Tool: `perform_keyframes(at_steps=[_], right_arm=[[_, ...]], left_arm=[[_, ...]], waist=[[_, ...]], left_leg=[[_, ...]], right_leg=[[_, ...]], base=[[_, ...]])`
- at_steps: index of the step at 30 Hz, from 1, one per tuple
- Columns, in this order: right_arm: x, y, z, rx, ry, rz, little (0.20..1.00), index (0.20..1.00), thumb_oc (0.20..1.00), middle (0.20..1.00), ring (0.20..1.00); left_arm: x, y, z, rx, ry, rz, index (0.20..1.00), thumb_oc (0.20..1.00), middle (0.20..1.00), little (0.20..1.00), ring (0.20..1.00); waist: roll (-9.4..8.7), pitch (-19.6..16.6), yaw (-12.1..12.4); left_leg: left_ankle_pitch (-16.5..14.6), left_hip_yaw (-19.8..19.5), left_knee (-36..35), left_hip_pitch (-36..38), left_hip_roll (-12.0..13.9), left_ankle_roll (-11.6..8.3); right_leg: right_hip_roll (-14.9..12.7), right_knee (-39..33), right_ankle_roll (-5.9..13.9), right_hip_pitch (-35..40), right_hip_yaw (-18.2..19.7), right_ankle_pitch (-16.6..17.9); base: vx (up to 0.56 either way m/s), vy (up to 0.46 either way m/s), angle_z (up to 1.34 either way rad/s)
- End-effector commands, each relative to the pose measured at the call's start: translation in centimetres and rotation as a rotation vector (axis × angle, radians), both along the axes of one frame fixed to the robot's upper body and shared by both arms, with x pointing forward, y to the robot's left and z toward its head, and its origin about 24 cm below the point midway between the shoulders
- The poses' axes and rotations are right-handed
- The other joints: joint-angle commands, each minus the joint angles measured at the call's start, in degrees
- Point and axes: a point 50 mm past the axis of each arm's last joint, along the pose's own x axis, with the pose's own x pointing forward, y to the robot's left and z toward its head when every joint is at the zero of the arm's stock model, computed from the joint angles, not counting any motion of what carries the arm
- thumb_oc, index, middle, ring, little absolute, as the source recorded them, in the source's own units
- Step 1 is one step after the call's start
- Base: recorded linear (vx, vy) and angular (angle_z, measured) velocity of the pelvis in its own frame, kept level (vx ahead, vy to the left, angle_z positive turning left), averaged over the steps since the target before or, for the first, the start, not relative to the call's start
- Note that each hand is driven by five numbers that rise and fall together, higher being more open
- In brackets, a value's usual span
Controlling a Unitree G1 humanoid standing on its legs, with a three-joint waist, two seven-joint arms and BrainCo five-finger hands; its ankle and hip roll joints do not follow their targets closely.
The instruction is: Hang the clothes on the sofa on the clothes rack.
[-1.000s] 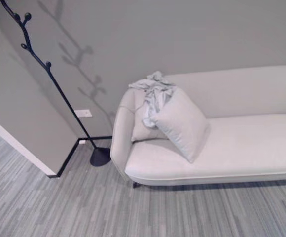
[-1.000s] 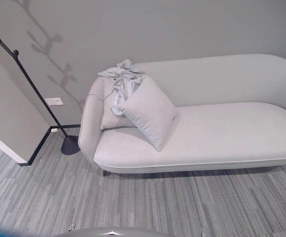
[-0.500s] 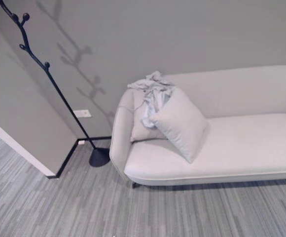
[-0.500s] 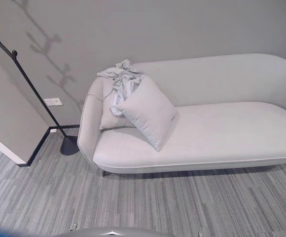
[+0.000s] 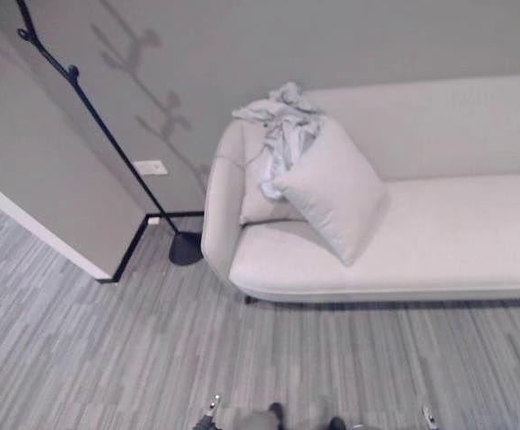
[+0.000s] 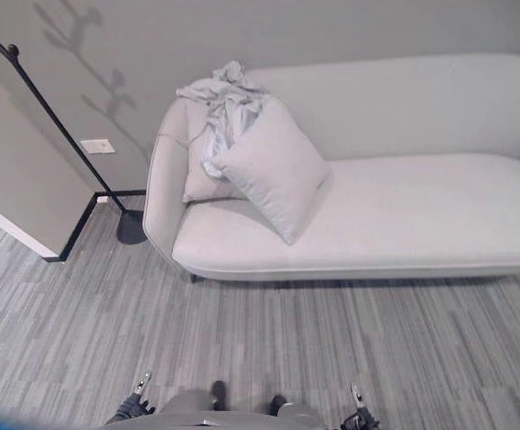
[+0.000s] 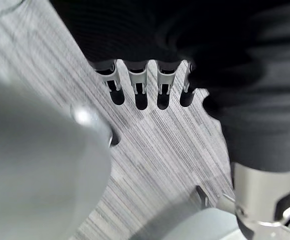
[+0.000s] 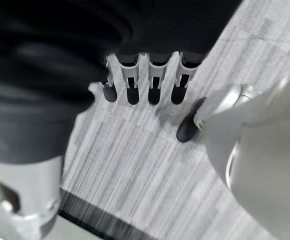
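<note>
The sofa is off-white and plain. On its armrest end, the clothes are pale grey-white, and the cushion beside them is light grey. Beside the sofa the clothes rack is black. The floor under the sofa has grey streaked stripes.

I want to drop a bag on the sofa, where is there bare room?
The seat to the right of the pillow is bare. The sofa's left end is crowded: pillows, with the clothes draped over them.
</note>
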Motion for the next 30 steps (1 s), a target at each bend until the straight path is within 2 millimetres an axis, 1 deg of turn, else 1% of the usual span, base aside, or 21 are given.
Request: perform_keyframes(at_steps=[1, 4, 5, 6, 7, 8, 9, 10, 11, 12, 13, 14, 15, 17, 18, 19, 20, 23, 24, 26, 30], right_arm=[[-0.6, -0.5, 0.1, -0.037, 0.035, 0.016, 1.0, 1.0, 1.0, 1.0, 1.0], [-1.2, -0.9, 0.1, -0.042, 0.045, -0.006, 1.0, 1.0, 1.0, 1.0, 1.0], [-1.4, -1.2, 0.1, -0.041, 0.039, -0.01, 1.0, 1.0, 1.0, 1.0, 1.0], [-1.4, -1.2, 0.1, -0.041, 0.039, -0.011, 1.0, 1.0, 1.0, 1.0, 1.0], [-1.4, -1.2, 0.1, -0.04, 0.045, -0.014, 1.0, 1.0, 1.0, 1.0, 1.0], [-1.5, -0.8, 0.0, -0.026, 0.04, -0.02, 1.0, 1.0, 1.0, 1.0, 1.0], [-1.3, 0.3, -0.2, 0.011, 0.018, -0.024, 1.0, 1.0, 1.0, 1.0, 1.0], [-1.6, 0.4, -0.3, 0.013, 0.024, -0.027, 1.0, 1.0, 1.0, 1.0, 1.0], [-1.3, 0.6, -0.3, 0.014, 0.017, -0.008, 1.0, 1.0, 1.0, 1.0, 1.0], [-1.0, 0.6, -0.2, 0.009, 0.011, 0.022, 1.0, 1.0, 1.0, 1.0, 1.0], [-1.0, 0.6, -0.2, 0.009, 0.011, 0.022, 1.0, 1.0, 1.0, 1.0, 1.0], [-0.4, 1.0, -0.3, 0.006, -0.009, 0.1, 1.0, 1.0, 1.0, 1.0, 1.0], [-0.4, 1.0, -0.3, 0.006, -0.01, 0.1, 1.0, 1.0, 1.0, 1.0, 1.0], [0.1, 1.3, -0.3, 0.003, -0.028, 0.156, 1.0, 1.0, 1.0, 1.0, 1.0], [0.2, 1.3, -0.2, 0.0, -0.033, 0.163, 1.0, 1.0, 1.0, 1.0, 1.0], [0.1, 1.3, -0.2, -0.004, -0.023, 0.183, 1.0, 1.0, 1.0, 1.0, 1.0], [0.1, 1.3, -0.2, -0.004, -0.023, 0.184, 1.0, 1.0, 1.0, 1.0, 1.0], [-0.4, 1.3, -0.3, 0.001, -0.01, 0.181, 1.0, 1.0, 1.0, 1.0, 1.0], [-0.5, 1.2, -0.3, 0.001, -0.009, 0.177, 1.0, 1.0, 1.0, 1.0, 1.0], [-1.1, 1.3, -0.4, 0.008, 0.009, 0.17, 1.0, 1.0, 1.0, 1.0, 1.0], [-2.1, 1.1, -0.4, 0.008, 0.054, 0.177, 1.0, 1.0, 1.0, 1.0, 1.0]], left_arm=[[0.9, -0.9, 0.1, 0.018, -0.039, -0.038, 1.0, 1.0, 1.0, 1.0, 1.0], [0.7, -1.2, 0.0, 0.011, -0.032, -0.046, 1.0, 1.0, 1.0, 1.0, 1.0], [0.1, -1.5, -0.1, -0.003, -0.013, -0.076, 1.0, 1.0, 1.0, 1.0, 1.0], [0.1, -1.5, -0.1, -0.003, -0.013, -0.076, 1.0, 1.0, 1.0, 1.0, 1.0], [0.2, -1.2, -0.1, 0.007, -0.012, -0.071, 1.0, 1.0, 1.0, 1.0, 1.0], [0.3, -0.7, 0.0, 0.02, -0.009, -0.065, 1.0, 1.0, 1.0, 1.0, 1.0], [0.6, 0.4, 0.2, 0.06, -0.009, -0.089, 1.0, 1.0, 1.0, 1.0, 1.0], [1.0, 1.0, 0.4, 0.084, -0.015, -0.139, 1.0, 1.0, 1.0, 1.0, 1.0], [1.2, 1.1, 0.5, 0.094, -0.013, -0.17, 1.0, 1.0, 1.0, 1.0, 1.0], [1.2, 1.4, 0.5, 0.107, -0.007, -0.192, 1.0, 1.0, 1.0, 1.0, 1.0], [1.2, 1.4, 0.5, 0.107, -0.007, -0.192, 1.0, 1.0, 1.0, 1.0, 1.0], [0.5, 2.0, 0.5, 0.132, 0.025, -0.251, 1.0, 1.0, 1.0, 1.0, 1.0], [0.5, 2.0, 0.5, 0.132, 0.025, -0.251, 1.0, 1.0, 1.0, 1.0, 1.0], [0.0, 2.4, 0.5, 0.134, 0.033, -0.258, 1.0, 1.0, 1.0, 1.0, 1.0], [-0.1, 2.6, 0.5, 0.136, 0.037, -0.264, 1.0, 1.0, 1.0, 1.0, 1.0], [-0.5, 2.7, 0.5, 0.136, 0.057, -0.268, 1.0, 1.0, 1.0, 1.0, 1.0], [-0.5, 2.7, 0.5, 0.136, 0.057, -0.268, 1.0, 1.0, 1.0, 1.0, 1.0], [-0.7, 2.1, 0.3, 0.123, 0.064, -0.274, 1.0, 1.0, 1.0, 1.0, 1.0], [-0.7, 1.8, 0.2, 0.113, 0.063, -0.283, 1.0, 1.0, 1.0, 1.0, 1.0], [-0.6, 1.1, 0.1, 0.098, 0.055, -0.293, 1.0, 1.0, 1.0, 1.0, 1.0], [-0.7, -0.3, -0.1, 0.073, 0.048, -0.345, 1.0, 1.0, 1.0, 1.0, 1.0]], waist=[[-1.01, -1.6, 0.22], [-0.11, -2.53, 0.08], [0.68, -3.35, 0.36], [0.52, -3.32, 0.33], [0.35, -3.32, 0.28], [-0.21, -3.8, 0.14], [-1.4, -4.27, 0.23], [-1.5, -4.41, 0.61], [-1.24, -4.25, 1.03], [-0.87, -3.85, 1.39], [-0.87, -3.85, 1.39], [-0.04, -2.88, 0.05], [-0.01, -2.93, 0.05], [0.77, -2.35, -1.24], [0.79, -1.92, -1.58], [0.18, -0.92, -2.48], [0.18, -0.95, -2.49], [-1.01, -0.78, -3.94], [-1.08, -0.79, -4.22], [-1.48, -1.3, -4.3], [-1.18, -2.98, -3.91]], left_leg=[[3.49, -0.96, -7.94, -3.23, 4.64, -2.64], [3.87, 2.22, -7.94, -3.26, 5.78, -3.64], [5.13, 2.67, -5.98, -3.08, 4.86, -4.01], [4.93, 2.66, -5.62, -3.22, 4.61, -3.93], [3.76, 1.85, -1.96, -3.92, 2.87, -3.26], [2.47, 1.83, 0.17, -4.18, 0.98, -2.62], [-0.39, 3.84, 1.52, -3.34, -1.89, -0.58], [-2.21, 4.51, 0.99, -1.94, -4.49, 1.71], [-2.93, 5.09, 0.51, -1.01, -5.82, 2.98], [-3.42, 5.76, -0.16, 0.11, -6.81, 4.0], [-3.42, 5.76, -0.16, 0.11, -6.81, 4.0], [-4.37, 6.61, -3.04, 4.77, -7.97, 5.44], [-4.21, 6.63, -3.15, 4.72, -7.92, 5.44], [-4.27, 7.08, -5.61, 7.69, -7.69, 5.53], [-4.3, 7.26, -6.82, 9.14, -7.88, 5.53], [-5.17, 7.19, -7.94, 11.75, -9.09, 5.67], [-5.07, 7.2, -7.94, 11.63, -9.07, 5.67], [-6.98, 6.22, -7.94, 14.41, -10.99, 6.17], [-7.58, 5.83, -7.94, 15.33, -11.19, 6.29], [-8.6, 4.65, -7.94, 16.97, -11.95, 6.52], [-10.42, 4.95, -6.01, 18.94, -11.18, 5.66]], right_leg=[[-8.84, -6.79, 8.07, 6.47, 5.81, 0.36], [-10.44, -6.79, 8.91, 8.48, 5.97, -0.16], [-13.62, -6.79, 9.97, 10.52, 5.33, 0.88], [-13.87, -6.79, 10.07, 10.58, 5.25, 0.83], [-15.55, -6.79, 10.42, 11.13, 5.14, 1.7], [-17.56, -5.73, 11.01, 10.88, 5.64, 3.86], [-20.49, -1.2, 11.61, 8.76, 6.06, 9.0], [-22.97, 3.93, 11.28, 6.09, 5.15, 15.11], [-24.78, 6.75, 10.76, 4.78, 3.62, 18.64], [-26.75, 9.18, 10.17, 3.66, 1.32, 21.84], [-26.75, 9.18, 10.17, 3.66, 1.32, 21.84], [-23.88, 11.89, 8.83, 0.79, 0.17, 19.13], [-23.83, 11.85, 8.76, 0.69, 0.18, 19.2], [-15.45, 10.76, 7.24, -2.36, 1.18, 9.1], [-11.91, 9.36, 7.14, -3.83, 0.94, 6.78], [-5.88, 5.52, 7.7, -6.85, 0.46, 6.4], [-5.86, 5.31, 7.68, -6.87, 0.45, 6.62], [-0.91, 0.36, 7.85, -9.61, 1.34, 8.81], [-0.06, -0.45, 7.81, -9.62, 1.77, 9.25], [0.33, -1.44, 7.11, -8.43, 2.72, 9.65], [0.59, -3.05, 6.07, -4.67, 3.14, 8.81]], base=[[0.29, 0.369, 0.05], [0.35, 0.425, 0.03], [0.29, 0.341, -0.06], [0.39, 0.488, -0.06], [0.26, 0.333, 0.08], [0.44, 0.598, -0.03], [0.5, 0.721, -0.26], [0.44, 0.714, -0.37], [0.34, 0.615, -0.28], [0.17, 0.345, -0.07], [0.28, 0.475, -0.09], [0.2, 0.304, 0.01], [0.28, 0.381, -0.06], [0.19, 0.151, -0.09], [0.29, 0.142, -0.26], [0.21, 0.086, -0.39], [0.21, 0.069, -0.35], [0.21, 0.045, 0.01], [0.26, 0.01, 0.16], [0.27, -0.048, 0.17], [0.29, -0.07, 0.52]])
